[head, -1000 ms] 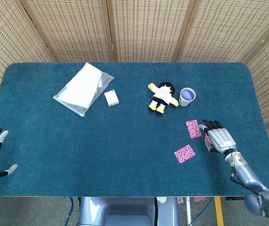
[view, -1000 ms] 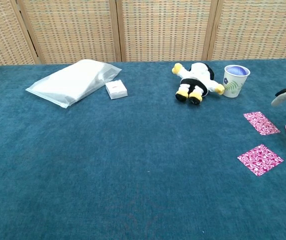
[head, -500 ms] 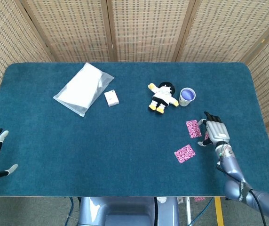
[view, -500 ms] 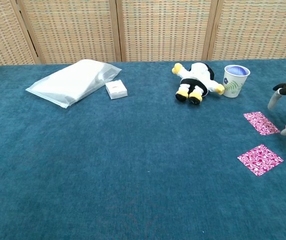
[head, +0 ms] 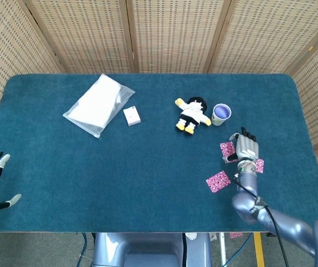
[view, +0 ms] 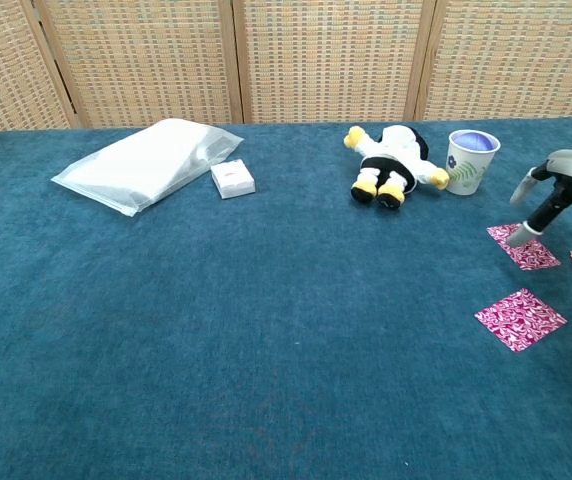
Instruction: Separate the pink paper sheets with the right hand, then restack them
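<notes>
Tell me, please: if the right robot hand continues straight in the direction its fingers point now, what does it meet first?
The right robot hand points away from the robot, toward the far table edge. The paper cup stands slightly left of that line, so the way looks free, though depth is unclear.

Bright, even, diffuse light in both views, with only faint soft shadows and no glare. The bench is sharp throughout; its edges bow slightly in the head view.
</notes>
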You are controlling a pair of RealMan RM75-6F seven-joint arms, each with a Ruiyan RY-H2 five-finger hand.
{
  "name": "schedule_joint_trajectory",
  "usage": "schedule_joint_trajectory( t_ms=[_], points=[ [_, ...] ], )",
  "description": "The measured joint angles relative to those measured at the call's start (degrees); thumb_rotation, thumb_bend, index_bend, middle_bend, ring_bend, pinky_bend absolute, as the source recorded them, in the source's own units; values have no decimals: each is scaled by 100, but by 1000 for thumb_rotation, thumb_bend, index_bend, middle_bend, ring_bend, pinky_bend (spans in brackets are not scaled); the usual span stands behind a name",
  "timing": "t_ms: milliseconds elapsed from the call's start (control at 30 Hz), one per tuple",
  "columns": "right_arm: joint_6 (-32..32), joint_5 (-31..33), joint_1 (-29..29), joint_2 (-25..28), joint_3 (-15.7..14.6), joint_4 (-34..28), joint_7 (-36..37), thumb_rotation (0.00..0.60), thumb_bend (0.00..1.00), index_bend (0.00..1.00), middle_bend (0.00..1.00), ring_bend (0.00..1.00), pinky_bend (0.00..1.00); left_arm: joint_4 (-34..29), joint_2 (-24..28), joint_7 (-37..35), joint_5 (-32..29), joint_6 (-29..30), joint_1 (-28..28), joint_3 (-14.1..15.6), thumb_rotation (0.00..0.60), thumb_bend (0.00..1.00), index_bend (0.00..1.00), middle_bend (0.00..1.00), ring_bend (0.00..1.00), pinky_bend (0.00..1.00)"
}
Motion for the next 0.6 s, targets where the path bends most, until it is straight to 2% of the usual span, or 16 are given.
schedule_joint_trajectory(
  t_ms=[167, 600],
  points=[
    [66, 61, 144, -300, 130, 212, -19, 600, 53, 322, 0, 0, 0, 2, 3, -15, -9, -12, -5, -2, 600, 0, 0, 0, 0, 0],
    [115, -532, 120, -794, -48, 748, -2, 600, 53, 328, 0, 0, 0, 7, 8, -42, 1, -10, -7, 3, 600, 0, 0, 0, 0, 0]
  ],
)
